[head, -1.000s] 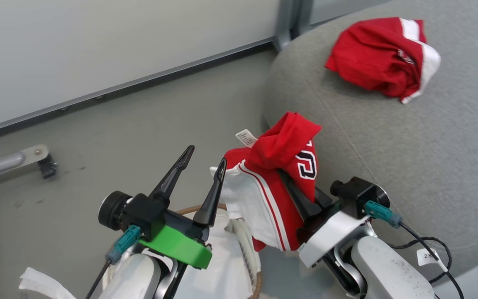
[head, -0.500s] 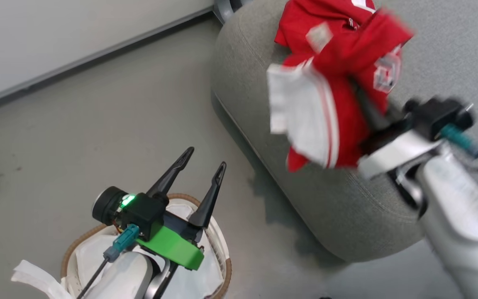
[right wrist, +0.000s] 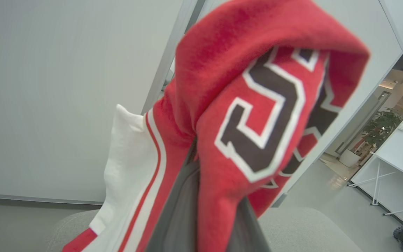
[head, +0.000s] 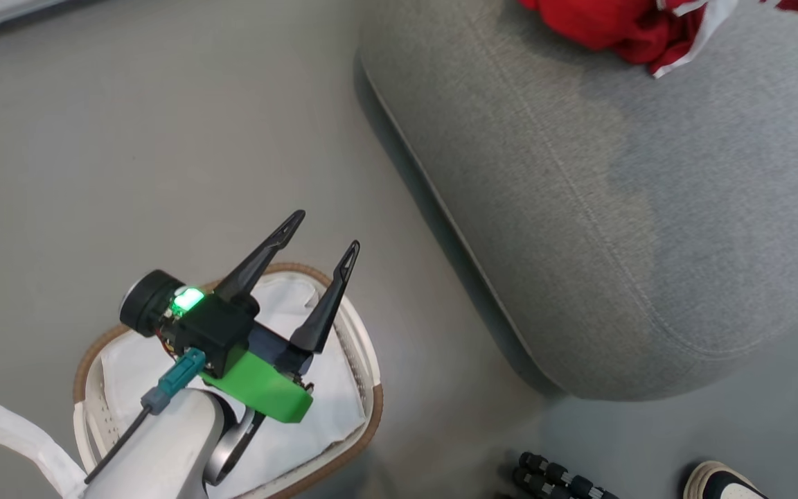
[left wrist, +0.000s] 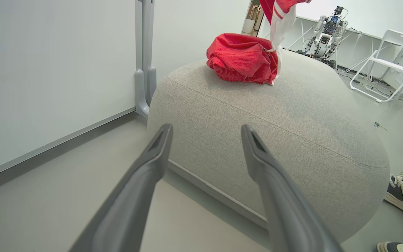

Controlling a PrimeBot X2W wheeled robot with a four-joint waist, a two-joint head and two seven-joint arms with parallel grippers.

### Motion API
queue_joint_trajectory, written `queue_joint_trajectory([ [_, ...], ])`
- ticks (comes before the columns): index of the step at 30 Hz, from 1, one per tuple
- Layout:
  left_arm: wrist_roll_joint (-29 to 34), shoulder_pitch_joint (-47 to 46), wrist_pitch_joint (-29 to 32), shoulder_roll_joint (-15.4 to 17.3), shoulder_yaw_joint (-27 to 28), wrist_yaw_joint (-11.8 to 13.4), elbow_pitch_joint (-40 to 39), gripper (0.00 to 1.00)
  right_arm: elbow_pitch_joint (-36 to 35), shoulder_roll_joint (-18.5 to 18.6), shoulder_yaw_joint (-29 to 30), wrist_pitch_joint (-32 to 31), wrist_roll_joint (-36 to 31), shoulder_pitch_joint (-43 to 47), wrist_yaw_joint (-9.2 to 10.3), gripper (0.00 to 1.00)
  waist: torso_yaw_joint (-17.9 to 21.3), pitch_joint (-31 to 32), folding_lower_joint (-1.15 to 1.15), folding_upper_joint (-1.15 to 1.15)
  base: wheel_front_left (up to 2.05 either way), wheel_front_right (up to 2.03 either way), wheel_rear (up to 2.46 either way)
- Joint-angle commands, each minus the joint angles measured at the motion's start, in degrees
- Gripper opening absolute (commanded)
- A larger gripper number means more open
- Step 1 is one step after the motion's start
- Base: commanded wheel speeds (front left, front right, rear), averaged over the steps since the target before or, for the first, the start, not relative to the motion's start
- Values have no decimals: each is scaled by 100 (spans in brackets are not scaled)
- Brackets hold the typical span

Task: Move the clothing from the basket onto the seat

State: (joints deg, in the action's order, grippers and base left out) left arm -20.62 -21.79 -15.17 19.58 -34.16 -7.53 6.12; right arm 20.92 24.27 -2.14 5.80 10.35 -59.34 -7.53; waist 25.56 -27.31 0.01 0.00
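Note:
My left gripper (head: 324, 232) stands open and empty above the white basket (head: 364, 416) with its brown rim, which holds a white liner sheet (head: 163, 367). The grey seat (head: 614, 208) lies to the right. One red jersey (head: 621, 28) rests on it at the top edge of the head view; in the left wrist view this jersey (left wrist: 240, 57) is a bunched heap. A second red jersey (right wrist: 257, 122) with navy-and-white lettering and a white striped panel drapes over my right gripper (right wrist: 203, 154), which is shut on it. It hangs above the seat (left wrist: 282, 17).
A person's shoe (head: 724, 482) and a black ribbed object (head: 558, 475) sit on the floor by the seat's near corner. Beyond the seat stand another robot (left wrist: 324, 31) and a white folding chair (left wrist: 394, 45). A wall post (left wrist: 145, 70) rises behind the seat.
The head camera has swung and tilted. My right arm has carried the second jersey up from beside the basket to above the seat, out of the head view. The left gripper stays open.

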Motion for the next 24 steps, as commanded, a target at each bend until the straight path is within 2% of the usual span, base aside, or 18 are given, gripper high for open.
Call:
queue_joint_trajectory([
  [1,-33,-160,5,89,-3,8,-24,100,99,-25,135,-89,-119,-105,8,0,-348,-502,-1,0,0,0,0],
  [4,-59,-320,5,183,-68,8,-94,100,317,-34,525,-254,-353,-305,8,0,-533,-808,-1,0,0,0,0],
  [13,-160,-736,5,354,-147,8,-162,100,752,-575,1615,-398,-1137,-324,8,0,-975,-1486,-1,0,0,0,0],
  [17,-180,-834,5,375,-117,8,-142,100,862,-767,2094,-506,-1655,-143,8,0,-1108,-1620,-1,0,0,0,0],
  [23,-217,-829,5,271,9,8,-65,100,945,-1015,2679,-438,-2078,136,8,0,-1189,-1548,-1,0,0,0,0],
  [24,-217,-810,5,248,22,8,-47,100,956,-1043,2738,-416,-2112,169,8,12,-1188,-1507,-1,0,0,0,0],
])
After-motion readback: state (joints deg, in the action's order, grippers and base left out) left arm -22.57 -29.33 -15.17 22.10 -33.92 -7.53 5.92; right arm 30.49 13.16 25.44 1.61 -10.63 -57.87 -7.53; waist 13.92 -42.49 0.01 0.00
